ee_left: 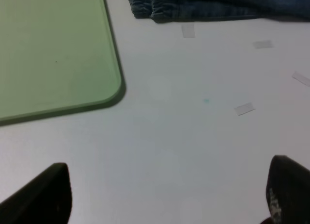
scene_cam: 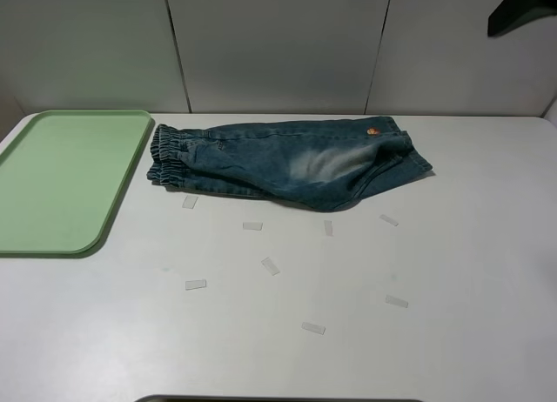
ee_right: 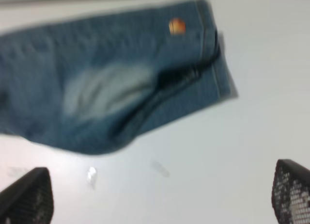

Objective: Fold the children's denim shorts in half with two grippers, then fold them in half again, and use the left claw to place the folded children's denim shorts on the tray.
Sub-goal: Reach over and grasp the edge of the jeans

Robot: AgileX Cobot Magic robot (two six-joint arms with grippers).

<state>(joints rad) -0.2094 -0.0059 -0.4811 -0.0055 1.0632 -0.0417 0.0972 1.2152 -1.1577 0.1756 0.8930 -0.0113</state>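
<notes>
left claw point(ee_left: 167, 195): black fingers wide apart, nothing between | right claw point(ee_right: 160, 195): mesh-textured fingers apart, holding nothing | tabletop point(scene_cam: 435, 271): smooth white, clear tape strips point(scene_cam: 271, 265) scattered | denim shorts point(scene_cam: 287, 163): faded blue, rumpled, on tabletop just beside tray point(scene_cam: 61, 176), gathered elastic waistband toward it, orange patch point(scene_cam: 372, 130) at far end | tray: pale green plastic, flat, rounded corners, low rim

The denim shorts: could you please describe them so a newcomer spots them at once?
On the white table, look right of the pale-green tray. The denim shorts lie there: the only blue fabric, gathered waistband nearest the tray, orange patch at the opposite end.
</notes>
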